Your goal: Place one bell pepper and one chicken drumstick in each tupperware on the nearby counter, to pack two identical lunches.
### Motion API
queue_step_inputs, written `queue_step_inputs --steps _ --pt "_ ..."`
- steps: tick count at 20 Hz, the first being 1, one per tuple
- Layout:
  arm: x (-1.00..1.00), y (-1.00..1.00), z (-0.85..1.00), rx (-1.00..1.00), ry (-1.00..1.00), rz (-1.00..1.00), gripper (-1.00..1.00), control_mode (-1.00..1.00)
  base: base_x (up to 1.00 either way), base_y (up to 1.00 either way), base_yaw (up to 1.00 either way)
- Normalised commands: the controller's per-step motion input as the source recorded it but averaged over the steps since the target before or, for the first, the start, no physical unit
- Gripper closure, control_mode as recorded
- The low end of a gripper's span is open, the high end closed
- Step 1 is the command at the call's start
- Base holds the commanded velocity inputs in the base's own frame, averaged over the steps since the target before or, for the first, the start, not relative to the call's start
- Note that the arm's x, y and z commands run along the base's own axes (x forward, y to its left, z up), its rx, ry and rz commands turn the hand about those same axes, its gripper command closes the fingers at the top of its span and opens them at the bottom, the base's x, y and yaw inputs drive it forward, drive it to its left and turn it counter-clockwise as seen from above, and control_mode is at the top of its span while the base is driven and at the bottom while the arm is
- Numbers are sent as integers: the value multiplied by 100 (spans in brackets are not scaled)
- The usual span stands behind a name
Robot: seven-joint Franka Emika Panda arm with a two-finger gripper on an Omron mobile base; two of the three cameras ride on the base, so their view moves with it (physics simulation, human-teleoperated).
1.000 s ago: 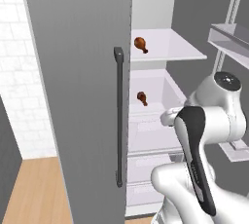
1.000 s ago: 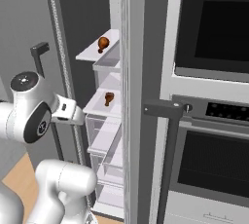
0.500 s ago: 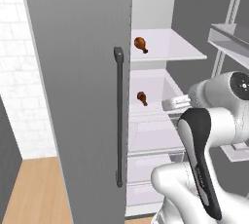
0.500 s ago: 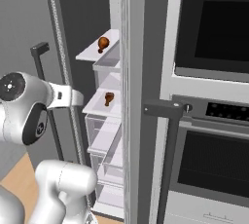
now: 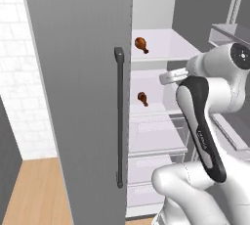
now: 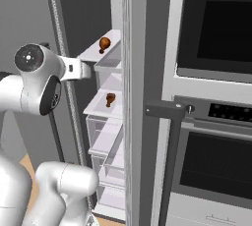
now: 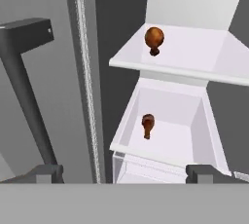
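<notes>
My end effector (image 7: 124, 173) wide open, empty, aimed into open fridge. Door handle (image 7: 24, 79) close on one side; keep clear. Lower chicken drumstick (image 7: 148, 125) lies in white bin, farther target: centre jaws over it, descend between bin walls. Upper chicken drumstick (image 7: 154, 38) on shelf (image 7: 194, 60), nearer, for second lunch.
</notes>
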Motion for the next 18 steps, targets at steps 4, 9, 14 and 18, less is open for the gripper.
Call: queue_step_inputs --steps 4,9,14,18 --pt "40 0 30 0 0 0 -100 -100 0 0 0" --pt "46 0 2 0 1 0 -100 -100 0 0 0" --pt "59 0 0 0 0 0 -100 -100 0 0 0" --pt "63 0 0 0 0 0 -100 -100 0 0 0"
